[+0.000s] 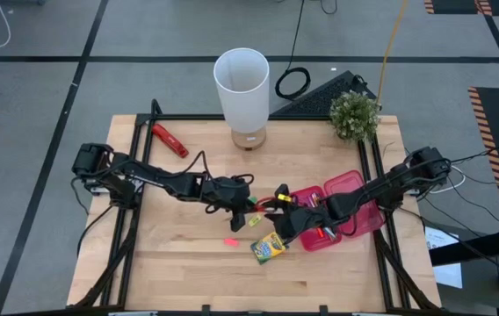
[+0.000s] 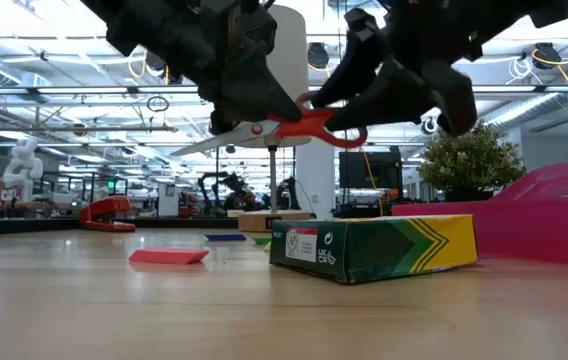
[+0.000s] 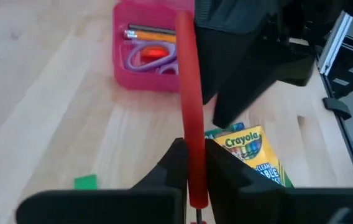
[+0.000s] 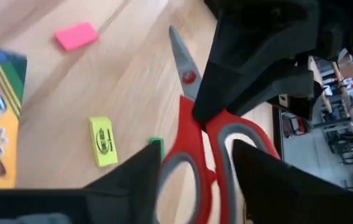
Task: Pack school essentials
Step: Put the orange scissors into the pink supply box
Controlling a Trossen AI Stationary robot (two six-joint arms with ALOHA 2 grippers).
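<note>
1. Above the middle of the table, my left gripper is clamped on the red scissors, holding them in the air.
2. My right gripper sits at the handles, fingers spread apart.
3. The crayon box lies below, beside the pink case.
4. A pink eraser lies nearby.

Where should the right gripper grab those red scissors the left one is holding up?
By a handle loop. The left gripper is clamped on the handles near the pivot of the red scissors, so the grey-lined loops point free toward the right gripper.
</note>
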